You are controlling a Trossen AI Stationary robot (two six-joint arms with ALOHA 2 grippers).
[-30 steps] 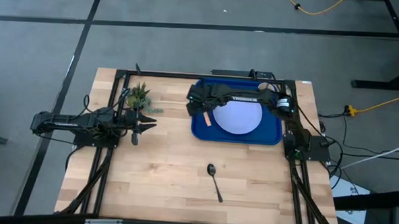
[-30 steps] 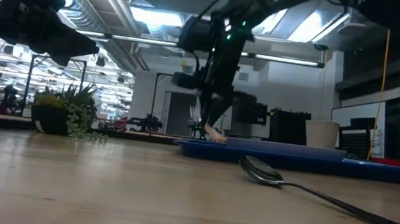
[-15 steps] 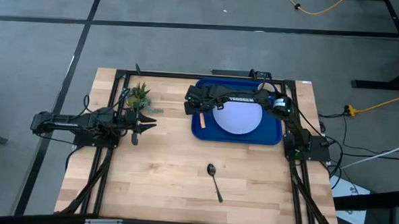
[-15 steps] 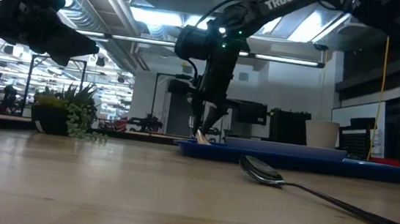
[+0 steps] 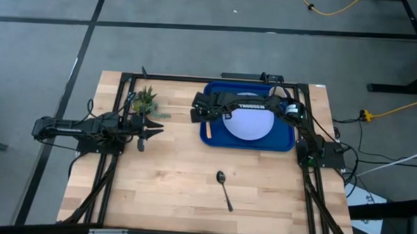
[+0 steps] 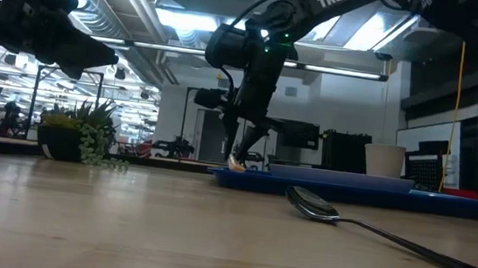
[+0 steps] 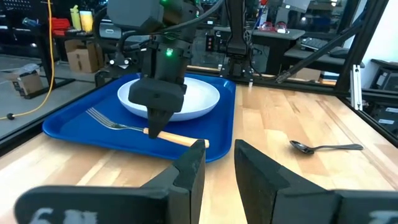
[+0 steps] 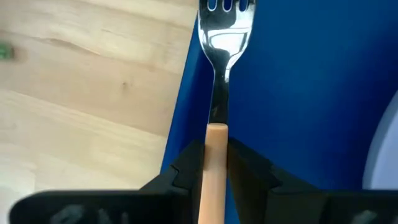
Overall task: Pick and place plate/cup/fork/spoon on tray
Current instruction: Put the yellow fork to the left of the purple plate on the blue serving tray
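Observation:
The blue tray (image 5: 286, 138) lies at the table's far right with the lavender plate (image 5: 248, 123) on it. My right gripper (image 5: 207, 115) reaches across the tray to its left edge and is shut on the fork (image 7: 124, 126). The fork's metal tines (image 8: 227, 12) are over the tray floor. The dark spoon (image 5: 224, 190) lies on the bare wood nearer the front edge. The beige cup (image 6: 383, 159) shows in the low view, standing on the tray at its far right. My left gripper (image 5: 152, 126) hovers open and empty at the table's left, by the plant. My right gripper pinches the fork's tan handle (image 8: 214, 140) between its two fingers (image 8: 186, 165), near the end that joins the metal neck. The fingers come from above, pointing down, one on each side of the handle. The fork lies about level, its handle's free end (image 7: 198, 143) inside the tray, toward its front rim.
A small potted plant (image 5: 144, 100) stands at the far left of the table, just beyond my left gripper. Bare wood lies between the tray and the table's front edge, broken only by the spoon. Black frame rails run along the table's left, right and far edges.
My right gripper has gone toward the table's left edge, still shut on the fork. The fork has moved with it a little nearer the tray's left rim, and its handle end is still inside the tray.

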